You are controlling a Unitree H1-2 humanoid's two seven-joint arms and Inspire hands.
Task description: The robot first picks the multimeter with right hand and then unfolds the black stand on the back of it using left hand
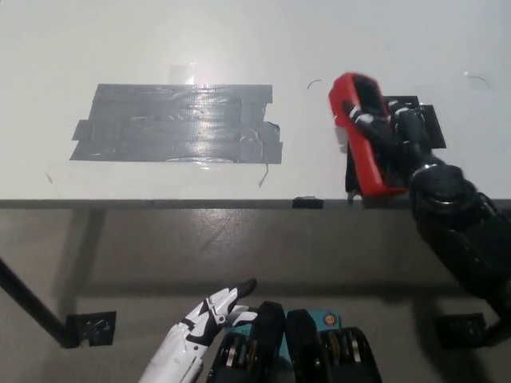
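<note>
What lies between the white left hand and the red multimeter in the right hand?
In the head view, no object: only bare floor and the table's front edge separate the left hand from the multimeter, held in the right hand.

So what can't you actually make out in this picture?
All in the head view:
- The multimeter: the black stand on its back faces away or is covered by the right robot hand, so folded or unfolded cannot be told.
- Its display and dial: not readable.
- The black patch on the table: mostly covered by the multimeter and hand.
- The left robot hand: its wrist and arm are cut off by the bottom edge.
</note>
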